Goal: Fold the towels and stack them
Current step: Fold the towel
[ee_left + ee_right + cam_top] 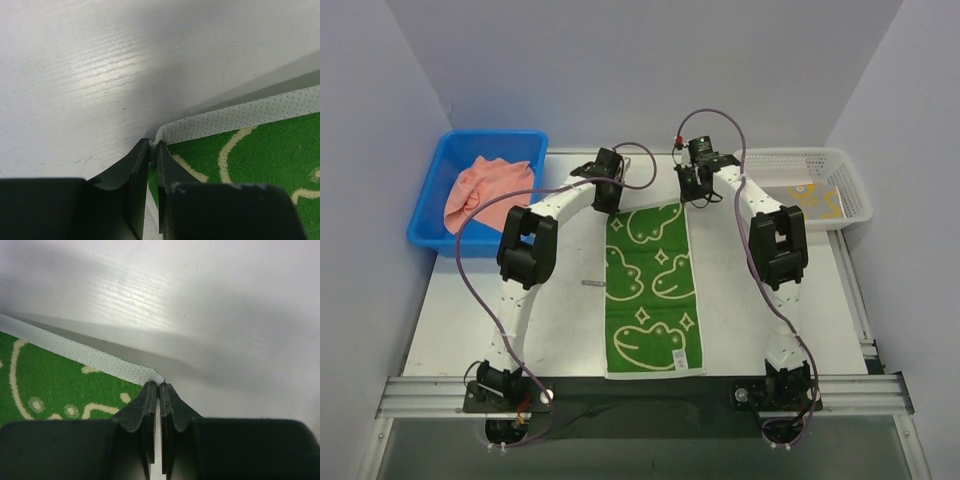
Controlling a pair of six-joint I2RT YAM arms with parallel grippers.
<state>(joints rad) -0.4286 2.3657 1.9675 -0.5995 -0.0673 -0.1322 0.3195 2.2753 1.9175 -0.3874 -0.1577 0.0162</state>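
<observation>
Your green towel (650, 290) lies flat and spread out on the table (470, 310), its long side running away from the arm bases, pale duck outlines facing up. Both grippers sit at its far edge, one on each far corner.

Your left gripper (607, 198) is on the towel's far left corner. In the left wrist view the jaws stand only a sliver apart, and the white dotted hem of that corner runs up into the gap between the fingers (136, 167), so the corner is pinched there. The rest of the cloth spreads away to one side of the jaws, lying on the table.

Your right gripper (695, 192) is on the far right corner. Its jaws are pressed together with just a thin line between them. The tip of the hem meets the fingertips and looks nipped between them, though the view is too tight to be sure how much cloth is caught.

Beyond the towel's far left corner a blue bin (430, 200) holds a crumpled pink towel (485, 190). Beyond its far right corner a white basket (850, 175) holds a yellow towel (815, 200).
</observation>
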